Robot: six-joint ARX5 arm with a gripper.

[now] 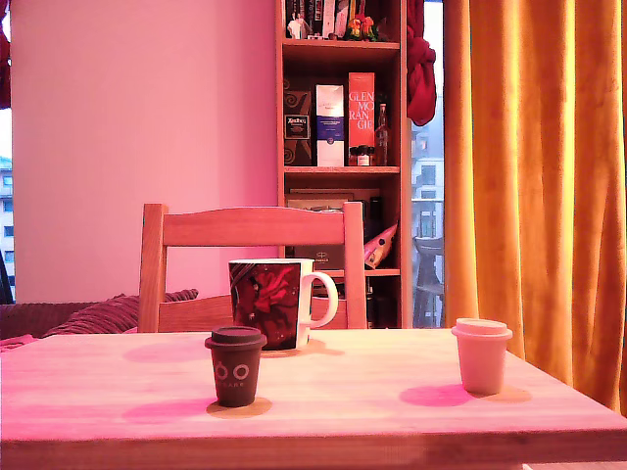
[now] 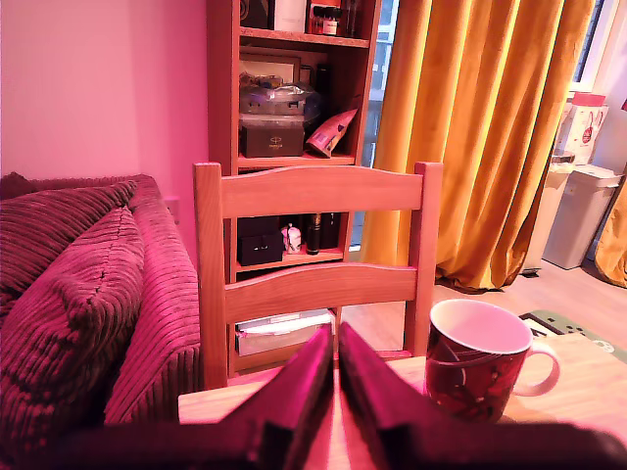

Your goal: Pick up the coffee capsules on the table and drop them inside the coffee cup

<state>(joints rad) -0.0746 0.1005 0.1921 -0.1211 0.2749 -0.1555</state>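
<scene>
- Table: light wooden top, plank grain, straight front edge along the lower part of the exterior view.
- Coffee cup: dark red-and-black floral mug, upright on the far part of the table near its back edge, white handle pointing to 3 o'clock in the exterior view. The wrist view shows its white interior; no contents can be made out there.
- Dark brown capsule: upright on the table, wider rimmed top uppermost, pale "60"-like marks facing the exterior camera. It sits at about 7 o'clock from the coffee cup, nearer the front edge, clear of the mug.
- Cream capsule: upright on the table, well apart from the other two items, at about 4 o'clock from the coffee cup, toward the exterior view's right.
- Gripper: seen only in the wrist view; no arm appears in the exterior view. The two dark fingers converge to tips that are almost together, a thin gap between them, nothing held. The tips point toward the chair; the coffee cup stands well ahead of them, to the right.
- Wooden chair: stands behind the table, its backrest directly behind the mug.
- Bookshelf: behind the chair, holding boxes and bottles.
- Orange curtain: on the exterior view's right.
- Ribbed sofa: beside the chair in the wrist view.
</scene>
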